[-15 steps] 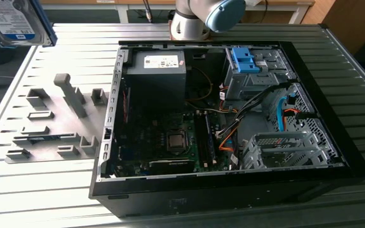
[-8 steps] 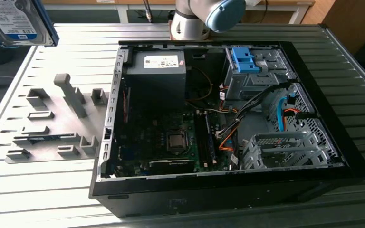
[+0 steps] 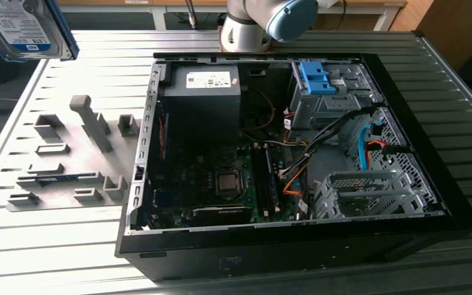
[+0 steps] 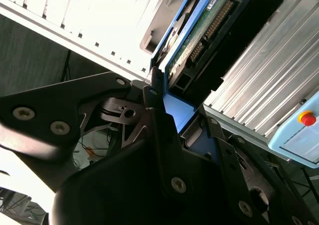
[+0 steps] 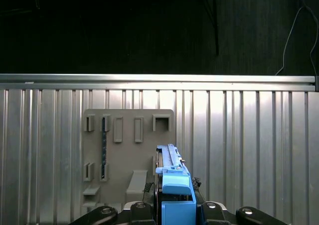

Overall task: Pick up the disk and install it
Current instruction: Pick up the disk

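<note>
Disk: the disk (image 5: 172, 177) is standing edge-on to the camera, with its bright blue frame facing out.
Claw: the claw (image 5: 175, 207) is clamping the disk, its black fingers (image 5: 147, 214) pressing in on the two flat sides.
Bench: the ribbed silver bench (image 5: 249, 150) is stretching across behind the disk and ending at a straight rail (image 5: 149, 78).
Grey plate: a grey plate (image 5: 127, 155) is lying flat on the bench, carrying several rectangular slots and small raised brackets. The disk is overlapping one of its side edges.
Dark strip: a dark narrow strip (image 5: 103, 150) is sitting in one long slot.
Background: beyond the rail everything is lying in darkness, and a thin cable (image 5: 294, 31) is hanging there.
</note>
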Robot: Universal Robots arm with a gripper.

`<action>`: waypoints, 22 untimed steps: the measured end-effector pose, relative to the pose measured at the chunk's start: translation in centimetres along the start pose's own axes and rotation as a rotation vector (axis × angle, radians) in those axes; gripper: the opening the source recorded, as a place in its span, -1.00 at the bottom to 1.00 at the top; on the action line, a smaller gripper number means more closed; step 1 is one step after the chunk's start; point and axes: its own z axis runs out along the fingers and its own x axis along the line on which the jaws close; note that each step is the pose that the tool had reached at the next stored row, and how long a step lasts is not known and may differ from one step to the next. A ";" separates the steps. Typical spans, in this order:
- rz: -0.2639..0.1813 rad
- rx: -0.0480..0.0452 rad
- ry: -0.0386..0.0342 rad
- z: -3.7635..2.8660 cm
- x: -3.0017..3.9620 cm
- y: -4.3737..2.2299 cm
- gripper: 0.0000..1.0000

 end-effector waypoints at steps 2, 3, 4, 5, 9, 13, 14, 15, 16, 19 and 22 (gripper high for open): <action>0.000 0.0000 0.0000 0.00 0.00 -0.11 -0.26; 0.000 0.0001 0.0000 0.00 0.00 -0.17 -0.26; 0.000 0.0000 0.0000 0.00 -0.01 -0.23 -0.26; 0.000 0.0000 0.0000 0.00 -0.01 -0.28 -0.26; 0.000 0.0000 0.0000 0.00 -0.01 -0.47 -0.26; 0.000 0.0001 -0.0001 0.00 -0.01 -0.73 -0.26; 0.000 0.0000 0.0000 -0.01 -0.01 -0.79 -0.26; 0.000 0.0001 -0.0001 -0.01 -0.01 -0.85 -0.26; 0.000 0.0001 -0.0001 -0.01 -0.01 -0.91 -0.26; 0.000 0.0000 0.0000 -0.01 -0.01 -1.07 -0.26; 0.000 0.0000 -0.0001 -0.01 -0.02 -1.32 -0.26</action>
